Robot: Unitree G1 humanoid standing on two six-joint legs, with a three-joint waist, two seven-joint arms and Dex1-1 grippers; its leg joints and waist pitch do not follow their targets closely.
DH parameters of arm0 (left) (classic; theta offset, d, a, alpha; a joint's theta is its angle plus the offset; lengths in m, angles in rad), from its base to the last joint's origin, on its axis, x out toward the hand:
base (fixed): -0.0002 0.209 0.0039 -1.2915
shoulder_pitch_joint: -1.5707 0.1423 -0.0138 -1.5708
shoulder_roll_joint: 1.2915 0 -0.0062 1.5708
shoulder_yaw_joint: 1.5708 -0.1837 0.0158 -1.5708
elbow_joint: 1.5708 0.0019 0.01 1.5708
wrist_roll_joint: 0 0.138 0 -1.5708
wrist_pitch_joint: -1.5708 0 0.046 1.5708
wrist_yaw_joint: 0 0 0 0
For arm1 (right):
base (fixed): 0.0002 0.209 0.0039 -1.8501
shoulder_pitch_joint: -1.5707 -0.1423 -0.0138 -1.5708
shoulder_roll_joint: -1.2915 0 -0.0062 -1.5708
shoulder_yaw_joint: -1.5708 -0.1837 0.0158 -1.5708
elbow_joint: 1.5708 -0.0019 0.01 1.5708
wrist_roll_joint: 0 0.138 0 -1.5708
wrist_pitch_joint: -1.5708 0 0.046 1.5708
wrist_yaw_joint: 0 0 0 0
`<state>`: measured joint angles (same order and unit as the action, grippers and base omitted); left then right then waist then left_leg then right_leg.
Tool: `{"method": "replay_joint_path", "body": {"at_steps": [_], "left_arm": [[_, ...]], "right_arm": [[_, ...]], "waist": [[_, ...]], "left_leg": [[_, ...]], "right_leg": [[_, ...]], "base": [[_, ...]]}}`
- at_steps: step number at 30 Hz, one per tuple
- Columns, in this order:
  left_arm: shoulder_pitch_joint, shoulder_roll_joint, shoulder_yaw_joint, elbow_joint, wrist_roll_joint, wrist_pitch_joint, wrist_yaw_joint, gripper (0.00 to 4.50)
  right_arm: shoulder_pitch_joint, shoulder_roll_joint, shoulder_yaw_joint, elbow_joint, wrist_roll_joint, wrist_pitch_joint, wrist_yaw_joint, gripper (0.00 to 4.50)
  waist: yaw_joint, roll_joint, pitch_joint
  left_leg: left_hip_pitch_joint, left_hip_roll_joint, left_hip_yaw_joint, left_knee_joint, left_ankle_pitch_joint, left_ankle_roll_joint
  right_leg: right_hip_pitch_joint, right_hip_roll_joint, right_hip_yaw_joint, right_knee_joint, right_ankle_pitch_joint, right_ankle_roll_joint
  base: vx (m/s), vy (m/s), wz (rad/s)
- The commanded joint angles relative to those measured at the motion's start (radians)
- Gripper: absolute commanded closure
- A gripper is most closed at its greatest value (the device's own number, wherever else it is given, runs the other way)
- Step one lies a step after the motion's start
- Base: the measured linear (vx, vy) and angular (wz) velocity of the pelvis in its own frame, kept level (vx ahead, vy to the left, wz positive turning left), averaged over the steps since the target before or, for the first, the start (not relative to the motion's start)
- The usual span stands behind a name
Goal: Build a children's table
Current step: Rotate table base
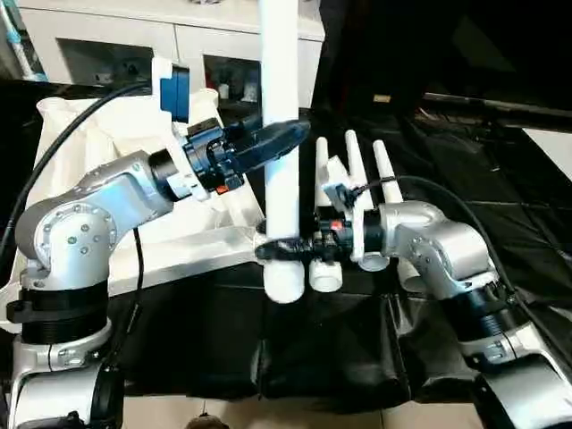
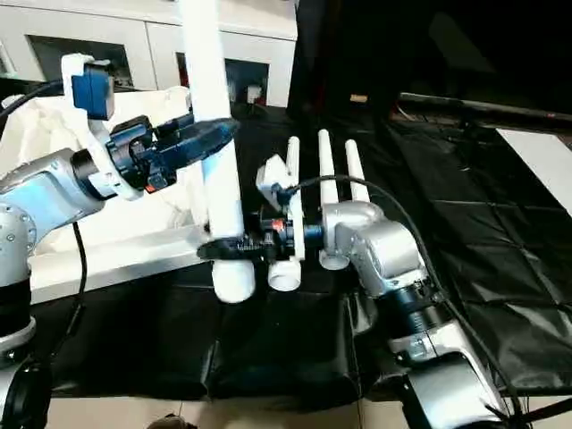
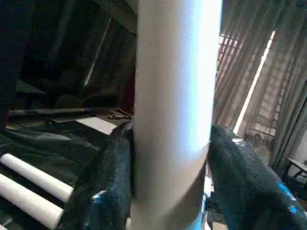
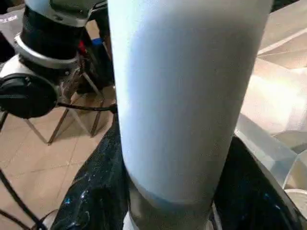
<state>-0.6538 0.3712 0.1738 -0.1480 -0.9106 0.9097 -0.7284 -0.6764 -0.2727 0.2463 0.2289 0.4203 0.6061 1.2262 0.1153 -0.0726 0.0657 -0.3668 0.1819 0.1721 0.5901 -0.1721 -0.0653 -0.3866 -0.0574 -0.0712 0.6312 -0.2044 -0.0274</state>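
The right gripper (image 1: 284, 249) is clamped on the leg (image 1: 281, 152) near its wide lower end, one black finger on each side of the tube, as the right wrist view shows closely. The left gripper (image 1: 275, 143) straddles the same leg higher up, its fingers (image 3: 103, 187) flanking the tube; whether they press or just bracket it I cannot tell for sure, though it reads as a light hold. The leg stands nearly upright, its top running off at 12 o'clock and its open bottom hanging just above the black cloth (image 1: 357, 357). At 3 o'clock from it three more legs (image 1: 353, 179) lie side by side on the cloth, wide ends toward the robot, partly behind the right wrist. At 9 o'clock lies the tabletop (image 1: 116, 228), underside up, its near edge close to the held leg's base; the corner sockets are hard to make out from here. Behind it, at 11 o'clock, stands a cabinet (image 1: 116, 45). The step in hand looks like carrying the leg to a socket. To do it well, keep both holds on one axis so the tube does not twist, swing it toward 9 o'clock without tipping it, centre its end over the socket before lowering, then press straight down, steering from the upper hold.
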Motion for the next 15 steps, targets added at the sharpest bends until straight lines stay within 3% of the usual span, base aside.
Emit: {"method": "replay_joint_path", "body": {"at_steps": [1, 3, 12, 15], "left_arm": [[-0.012, -0.012, -0.021, -0.017, -0.037, 0.007, -0.02, 2.36], [-0.016, -0.015, -0.017, -0.009, -0.034, 0.003, -0.008, 2.61], [-0.033, -0.017, 0.015, 0.016, -0.018, -0.019, 0.017, 2.75], [-0.029, -0.015, -0.005, 0.014, 0.048, -0.068, 0.039, 2.75]], "right_arm": [[-0.001, -0.012, 0.013, -0.007, -0.018, -0.007, -0.004, 2.65], [-0.002, -0.012, 0.013, -0.006, -0.019, -0.008, -0.003, 2.66], [-0.014, 0.004, 0.007, 0.018, -0.034, -0.029, -0.037, 2.66], [-0.027, 0.03, -0.022, 0.034, -0.024, -0.023, -0.08, 1.94]], "waist": [[0.003, 0.016, -0.072], [0.003, 0.015, -0.071], [0.004, 0.013, -0.073], [0.003, 0.014, -0.072]], "left_leg": [[0.013, 0.049, -0.017, -0.063, -0.136, -0.032], [0.014, 0.049, -0.016, -0.063, -0.136, -0.032], [0.013, 0.049, -0.016, -0.061, -0.122, -0.028], [0.013, 0.05, -0.016, -0.063, -0.124, -0.028]], "right_leg": [[0.053, -0.088, 0.057, -0.066, -0.099, -0.181], [0.052, -0.087, 0.057, -0.066, -0.103, -0.181], [0.052, -0.088, 0.057, -0.065, -0.099, -0.178], [0.051, -0.088, 0.057, -0.066, -0.105, -0.177]], "base": [[0.0, 0.0, 0.0], [0.0, 0.0, 0.0], [0.0, 0.0, 0.0], [0.0, 0.0, 0.0]]}}
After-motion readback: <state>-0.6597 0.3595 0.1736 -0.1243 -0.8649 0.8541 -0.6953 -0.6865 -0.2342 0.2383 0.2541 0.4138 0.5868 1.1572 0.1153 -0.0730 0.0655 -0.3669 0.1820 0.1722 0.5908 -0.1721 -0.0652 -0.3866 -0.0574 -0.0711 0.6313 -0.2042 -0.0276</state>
